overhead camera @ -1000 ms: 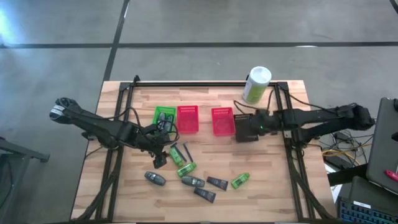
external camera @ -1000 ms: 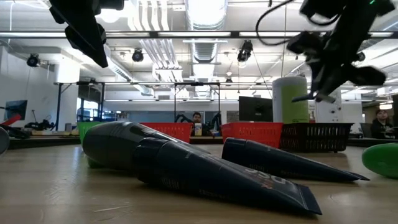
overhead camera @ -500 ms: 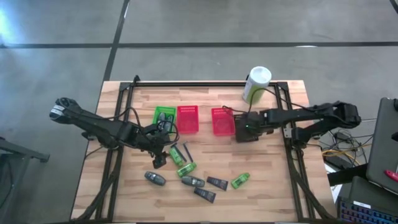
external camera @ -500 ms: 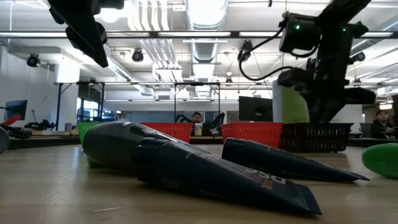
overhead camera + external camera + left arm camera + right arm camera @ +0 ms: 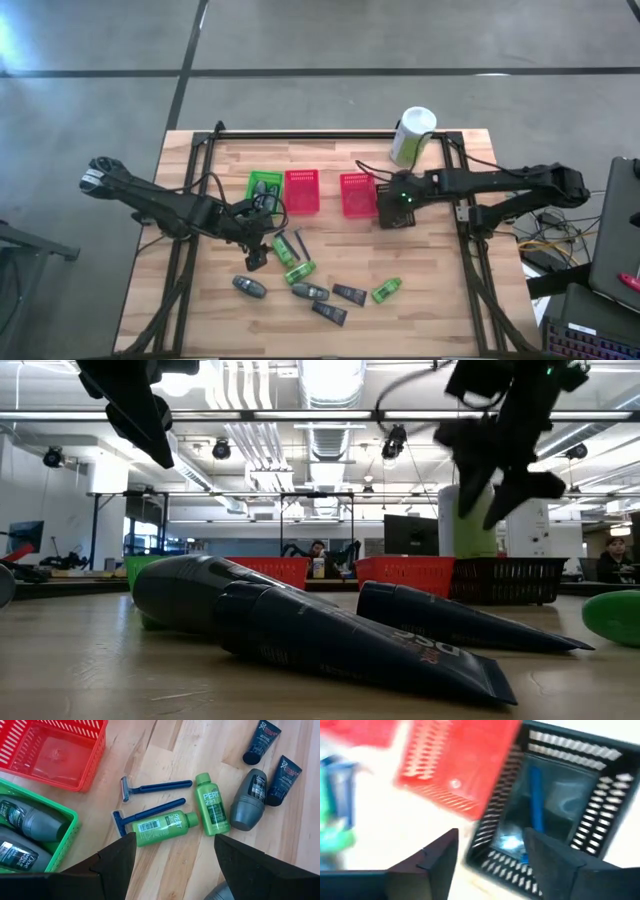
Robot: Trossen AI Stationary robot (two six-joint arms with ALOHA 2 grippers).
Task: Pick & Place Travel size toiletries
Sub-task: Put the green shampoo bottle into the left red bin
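Since the earlier frames, only the right arm has been moved: its wrist is now carried above the dark basket (image 5: 396,212) at the counter's three o'clock side, and a blue razor (image 5: 536,795) is seen lying inside that basket. The left arm has not shifted.

At nine o'clock of centre, the left gripper (image 5: 257,250) is held over the loose items with its jaws spread and empty. Below it lie two razors (image 5: 150,785), two green bottles (image 5: 162,826) and a grey bottle (image 5: 249,805), with dark tubes (image 5: 260,741) just beyond. More grey bottles (image 5: 35,822) already rest in the green basket (image 5: 263,187), beside two red baskets (image 5: 303,192).

The right gripper (image 5: 490,862) hangs over the dark basket, jaws parted with nothing between them, so the drop looks complete.

For the step to be done well, the right arm is best lifted straight up until the basket rim is cleared, so that the basket is not dragged against its red neighbour. Only then should it be swung toward the pile at six o'clock. A razor, being thin and flat, should be approached across its handle, with the jaws set low to the counter (image 5: 440,280).
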